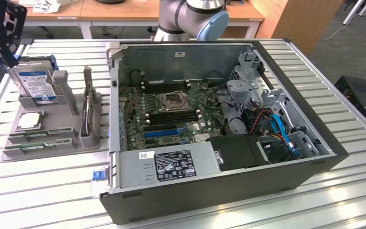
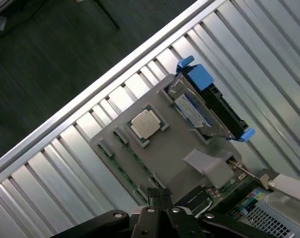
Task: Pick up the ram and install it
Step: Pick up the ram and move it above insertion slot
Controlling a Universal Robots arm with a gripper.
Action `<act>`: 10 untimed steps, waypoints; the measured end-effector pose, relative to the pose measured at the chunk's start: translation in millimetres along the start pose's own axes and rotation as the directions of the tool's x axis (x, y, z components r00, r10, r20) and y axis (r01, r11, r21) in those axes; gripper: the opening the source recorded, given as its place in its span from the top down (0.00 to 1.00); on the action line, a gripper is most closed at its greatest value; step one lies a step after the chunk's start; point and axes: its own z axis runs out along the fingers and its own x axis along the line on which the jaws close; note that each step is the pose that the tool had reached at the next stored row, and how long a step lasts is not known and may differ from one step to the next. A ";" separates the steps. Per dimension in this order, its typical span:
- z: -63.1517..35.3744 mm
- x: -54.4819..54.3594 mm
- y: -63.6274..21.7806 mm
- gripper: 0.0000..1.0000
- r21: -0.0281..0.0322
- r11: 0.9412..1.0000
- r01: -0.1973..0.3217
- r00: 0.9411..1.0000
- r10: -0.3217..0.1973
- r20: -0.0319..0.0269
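Wrist view: the black two-fingered gripper (image 2: 159,197) is seen pinched shut on nothing above the grey moulded parts tray (image 2: 174,153), where two thin green ram sticks stand on edge, judged light, stiff, fragile, best gripped by their upper long edges.

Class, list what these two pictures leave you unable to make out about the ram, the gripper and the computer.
Ram, wrist view: one end hidden by the shut gripper.
Gripper, exterior view: cut off by the picture's left edge.
Power supply label, exterior view: print too small to read.
Motherboard, exterior view: its right part hidden by cables and brackets.
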 end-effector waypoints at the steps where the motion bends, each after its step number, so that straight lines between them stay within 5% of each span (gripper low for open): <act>1: 0.0 0.0 0.0 0.89 0.000 1.000 0.018 1.000 -0.018 -0.001; 6: 0.0 0.0 0.0 0.89 -0.003 0.994 0.109 0.994 -0.109 -0.005; 10: 0.0 0.0 0.0 0.89 -0.005 0.983 0.181 0.983 -0.181 -0.008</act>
